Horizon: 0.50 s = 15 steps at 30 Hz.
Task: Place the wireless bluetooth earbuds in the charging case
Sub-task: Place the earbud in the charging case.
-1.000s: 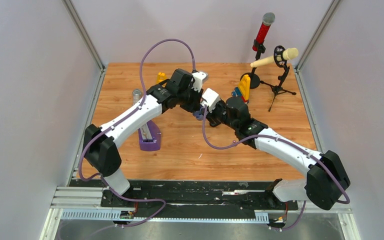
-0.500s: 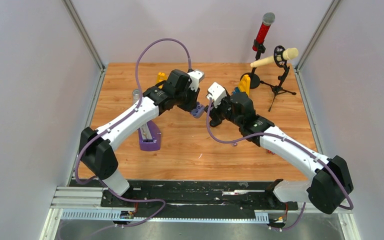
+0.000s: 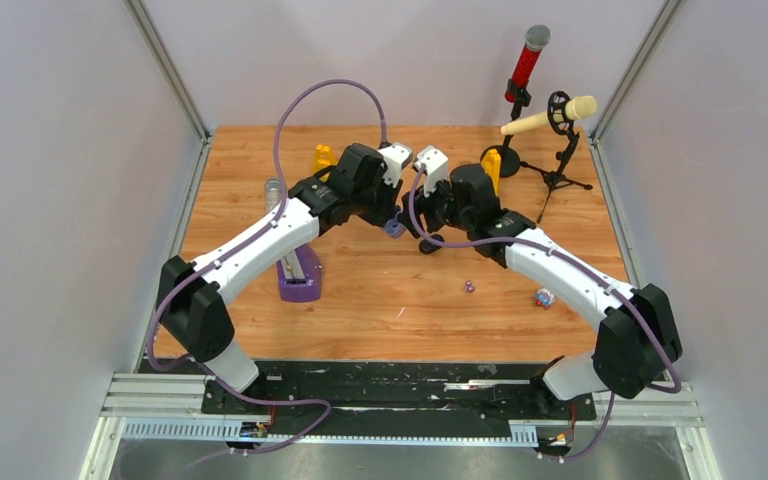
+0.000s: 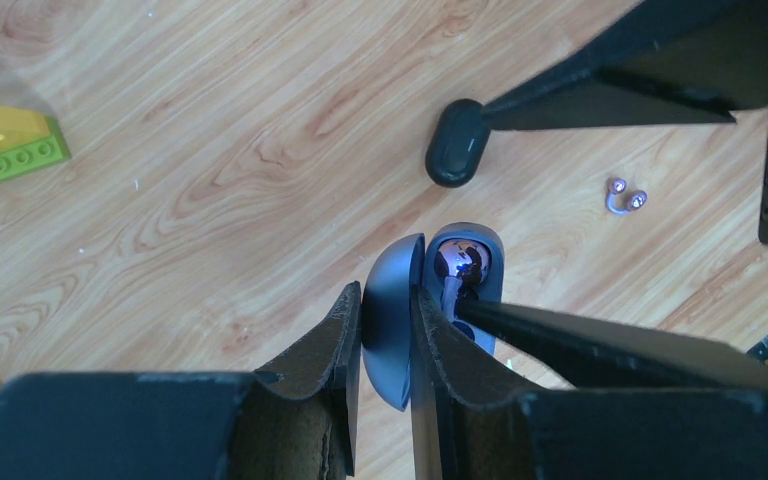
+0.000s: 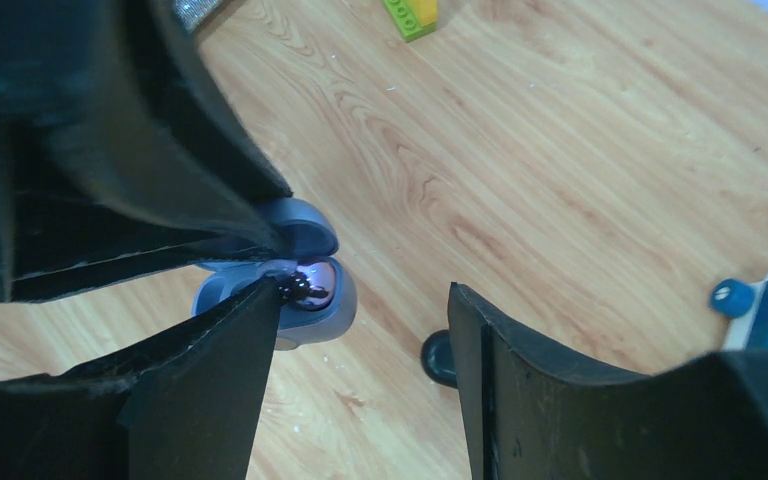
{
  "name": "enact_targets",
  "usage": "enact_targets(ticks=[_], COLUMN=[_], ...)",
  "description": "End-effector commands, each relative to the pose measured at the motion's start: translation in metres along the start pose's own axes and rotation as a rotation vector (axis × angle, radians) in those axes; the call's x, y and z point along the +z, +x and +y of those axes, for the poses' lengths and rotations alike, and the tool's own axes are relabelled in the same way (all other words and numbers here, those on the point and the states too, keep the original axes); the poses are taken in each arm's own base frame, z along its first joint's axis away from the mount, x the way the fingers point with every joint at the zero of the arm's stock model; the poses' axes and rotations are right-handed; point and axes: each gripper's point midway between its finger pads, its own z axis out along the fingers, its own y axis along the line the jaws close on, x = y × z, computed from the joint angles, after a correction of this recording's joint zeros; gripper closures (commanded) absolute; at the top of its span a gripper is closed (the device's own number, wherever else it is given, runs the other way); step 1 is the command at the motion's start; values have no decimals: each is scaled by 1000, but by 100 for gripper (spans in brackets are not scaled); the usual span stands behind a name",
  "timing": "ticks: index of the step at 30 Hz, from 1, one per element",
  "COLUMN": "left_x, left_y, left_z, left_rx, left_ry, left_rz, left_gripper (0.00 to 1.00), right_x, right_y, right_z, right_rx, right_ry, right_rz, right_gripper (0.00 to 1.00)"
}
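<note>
With left tool clamped on case, right tool apart, pinch tiny, likely slippery bud gently across its body.

The charging case hangs between the fingers of the left gripper above the middle of the table, an earbud in it — one finger of the right gripper just beside that bud. On the table a second case lies just right of it, a loose earbud nearer the front, a small colourful figure further right.
</note>
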Motion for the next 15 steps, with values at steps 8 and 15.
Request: enact_targets(ticks=[8, 15], left_x=[-25, -25], left_y=[-31, -32], left_z=[-3, -4], left_rx=[33, 39], left_ry=[-1, -2], left_rz=[-130, -130], left_gripper=[81, 81], right_x=[-6, -24], right_y=[-9, -24], right_z=[-24, -7], right_rx=[310, 306], right_ry=[-116, -255], right_rz=[-10, -46], right_gripper=[39, 39])
